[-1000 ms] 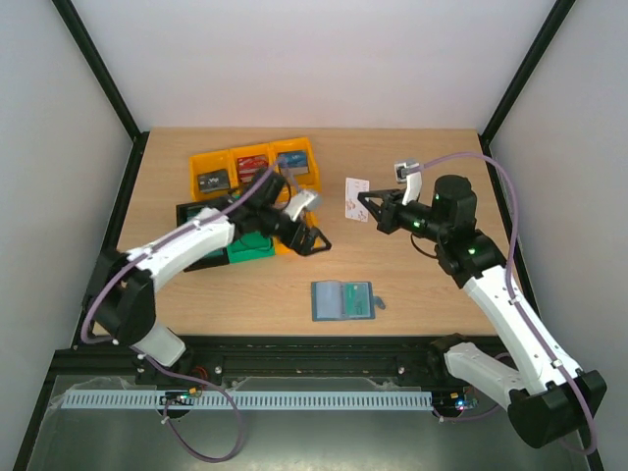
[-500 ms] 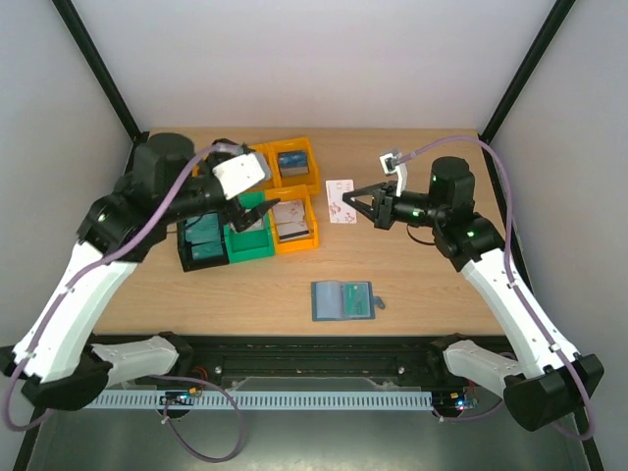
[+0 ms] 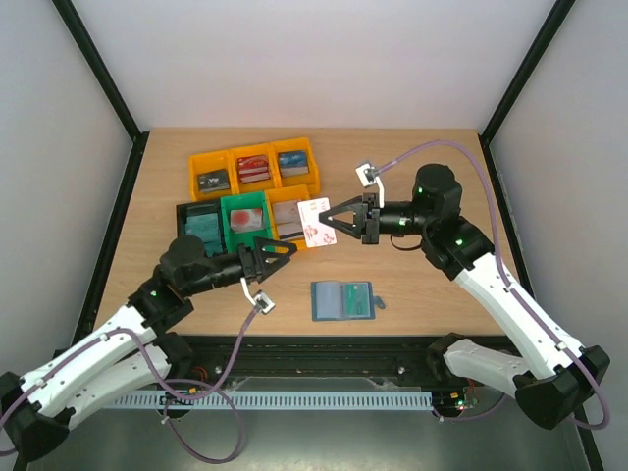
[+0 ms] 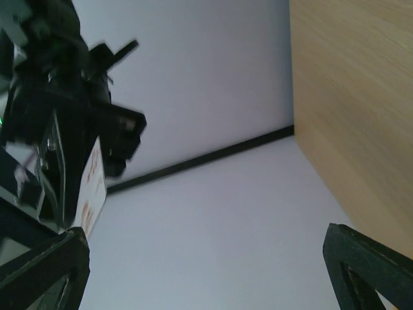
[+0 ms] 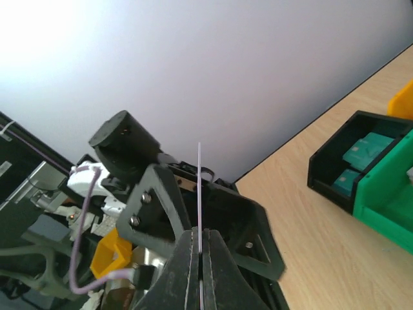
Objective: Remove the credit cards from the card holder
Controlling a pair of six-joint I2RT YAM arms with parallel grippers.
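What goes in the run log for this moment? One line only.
right tool: shut on white-and-red card | left tool: open, empty | card holder: lying open

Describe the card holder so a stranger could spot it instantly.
Look at the wooden table, near the middle of its front edge. The card holder lies open there, flat and blue-grey, unlike the boxy orange, green and black bins farther back on the left.
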